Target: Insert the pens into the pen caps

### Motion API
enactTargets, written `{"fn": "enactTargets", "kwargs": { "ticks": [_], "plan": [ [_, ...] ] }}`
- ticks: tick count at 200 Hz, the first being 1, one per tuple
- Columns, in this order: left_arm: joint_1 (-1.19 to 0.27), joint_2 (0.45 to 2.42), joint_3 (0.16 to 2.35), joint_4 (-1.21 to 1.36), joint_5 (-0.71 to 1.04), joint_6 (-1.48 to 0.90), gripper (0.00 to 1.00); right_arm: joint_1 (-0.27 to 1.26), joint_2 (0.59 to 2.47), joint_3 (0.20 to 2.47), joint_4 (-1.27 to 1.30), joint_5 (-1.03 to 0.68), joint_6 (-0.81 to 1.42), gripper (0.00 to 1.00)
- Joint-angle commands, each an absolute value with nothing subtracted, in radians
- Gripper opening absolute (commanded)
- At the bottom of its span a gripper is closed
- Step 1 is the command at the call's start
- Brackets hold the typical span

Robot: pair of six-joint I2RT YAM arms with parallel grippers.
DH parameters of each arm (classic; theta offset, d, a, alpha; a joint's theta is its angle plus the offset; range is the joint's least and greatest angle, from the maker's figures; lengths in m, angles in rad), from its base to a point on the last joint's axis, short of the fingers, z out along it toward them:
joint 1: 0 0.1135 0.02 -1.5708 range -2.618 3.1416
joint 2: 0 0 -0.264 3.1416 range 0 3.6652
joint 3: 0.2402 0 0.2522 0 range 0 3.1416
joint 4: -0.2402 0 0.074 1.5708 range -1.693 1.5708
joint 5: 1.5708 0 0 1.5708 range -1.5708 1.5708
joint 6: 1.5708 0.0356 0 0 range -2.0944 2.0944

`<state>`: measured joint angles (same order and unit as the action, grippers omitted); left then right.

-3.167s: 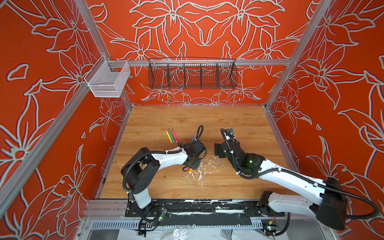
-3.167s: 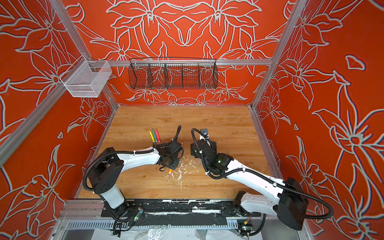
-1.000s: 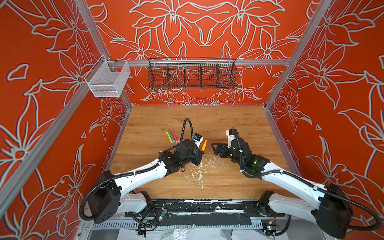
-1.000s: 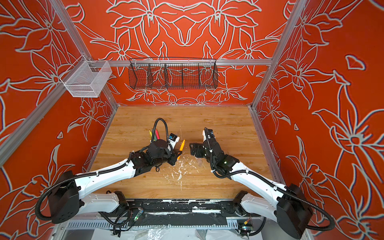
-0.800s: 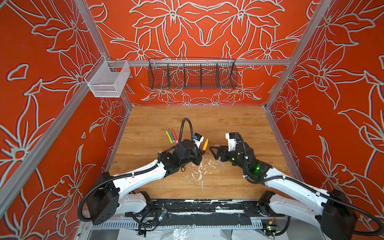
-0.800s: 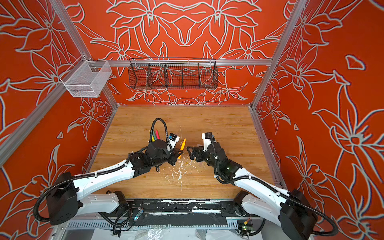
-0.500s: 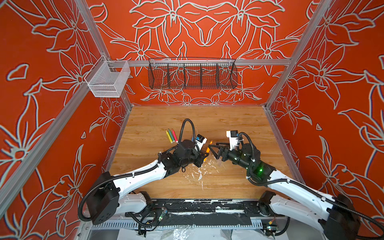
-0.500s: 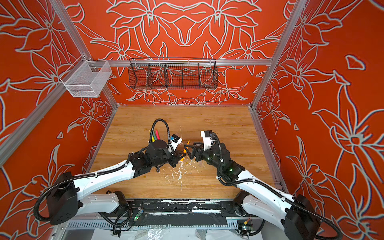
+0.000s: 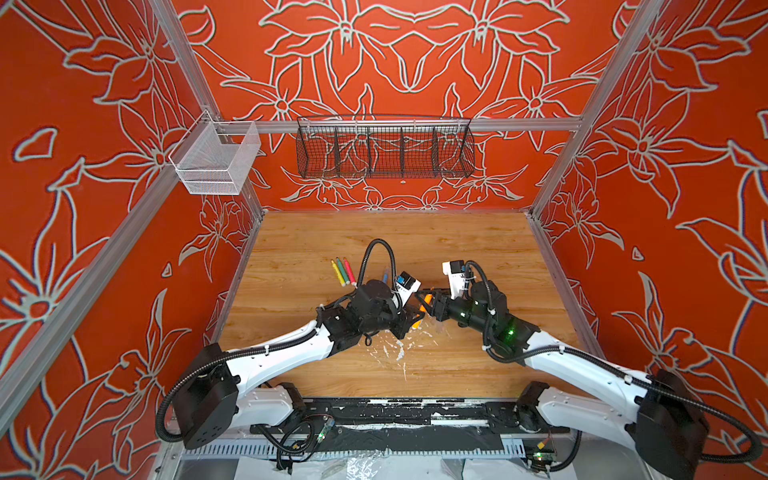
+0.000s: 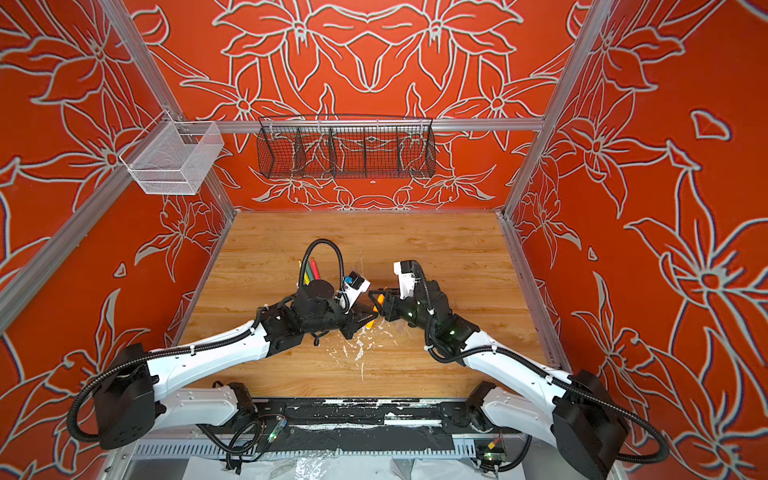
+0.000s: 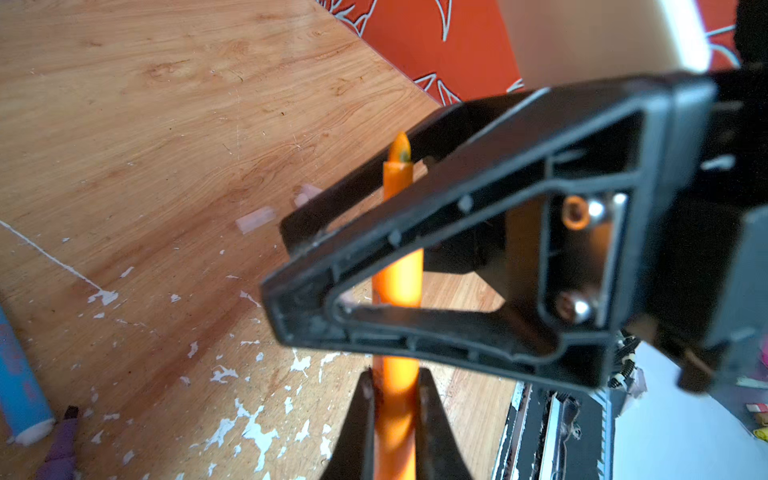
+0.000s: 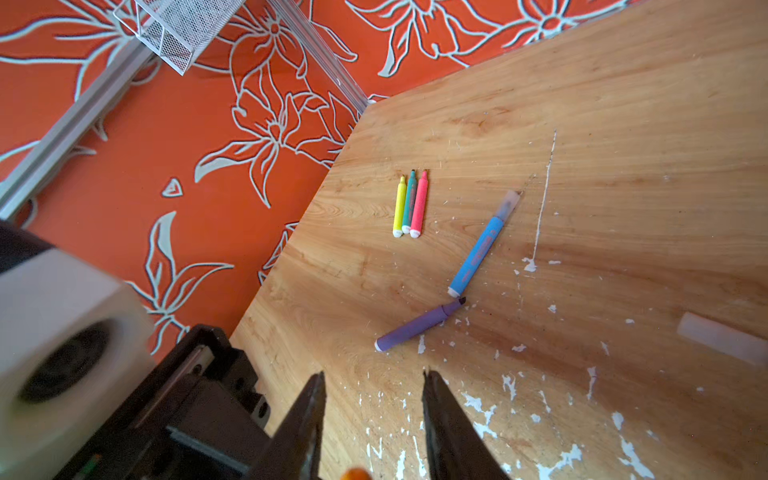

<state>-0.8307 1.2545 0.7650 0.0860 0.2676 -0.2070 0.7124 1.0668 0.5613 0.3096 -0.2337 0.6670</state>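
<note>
In the left wrist view my left gripper (image 11: 395,374) is shut on the orange pen (image 11: 397,282), which it holds above the table with its bare tip pointing away. In both top views my right gripper (image 9: 430,301) meets the left gripper (image 9: 415,320) at mid-table. Its fingers (image 11: 457,232) straddle the pen's upper part. In the right wrist view the right gripper (image 12: 374,376) stands open, with the orange tip low between the jaws. Yellow (image 12: 400,205), green (image 12: 409,201) and pink (image 12: 419,203) pens lie side by side. The blue pen (image 12: 478,253) wears a clear cap, and the purple pen (image 12: 417,326) lies beside it. Loose pen caps (image 11: 255,219) (image 12: 723,338) lie on the wood.
A black wire basket (image 9: 384,147) hangs on the back wall and a white mesh basket (image 9: 216,158) on the left rail. White paint flecks (image 9: 399,353) spot the wood in front of the grippers. Orange walls close in three sides.
My right gripper has swung left to the left gripper and narrowed its jaws around the orange pen's tip end. The left gripper has closed on the pen and lifted it toward mid-table.
</note>
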Motion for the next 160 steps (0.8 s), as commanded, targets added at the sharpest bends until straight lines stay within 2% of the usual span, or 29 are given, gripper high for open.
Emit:
{"fn": "enactTargets", "kwargs": {
  "ticks": [1, 16, 28, 37, 55, 84, 136, 160],
  "plan": [
    [-0.836, 1.274, 0.782, 0.106, 0.297, -0.191, 0.0, 0.712, 1.069, 0.595, 0.316, -0.267, 0.684, 0.24],
    [-0.836, 1.283, 0.788, 0.103, 0.299, -0.192, 0.0, 0.712, 1.062, 0.592, 0.318, -0.269, 0.685, 0.15],
    [-0.836, 1.287, 0.789, 0.103, 0.303, -0.192, 0.05, 0.712, 1.057, 0.588, 0.323, -0.274, 0.687, 0.11],
    [-0.836, 1.291, 0.791, 0.104, 0.305, -0.193, 0.12, 0.712, 1.054, 0.587, 0.329, -0.281, 0.687, 0.1],
    [-0.836, 1.298, 0.795, 0.1, 0.306, -0.196, 0.31, 0.713, 1.058, 0.582, 0.356, -0.307, 0.696, 0.07],
    [-0.836, 1.31, 0.802, 0.097, 0.307, -0.201, 0.47, 0.715, 1.078, 0.582, 0.392, -0.349, 0.715, 0.03],
    [-0.836, 1.321, 0.805, 0.094, 0.29, -0.205, 0.62, 0.719, 1.1, 0.55, 0.515, -0.427, 0.787, 0.02],
    [-0.836, 1.328, 0.81, 0.09, 0.293, -0.207, 0.6, 0.723, 1.093, 0.537, 0.552, -0.444, 0.803, 0.02]
  ]
}}
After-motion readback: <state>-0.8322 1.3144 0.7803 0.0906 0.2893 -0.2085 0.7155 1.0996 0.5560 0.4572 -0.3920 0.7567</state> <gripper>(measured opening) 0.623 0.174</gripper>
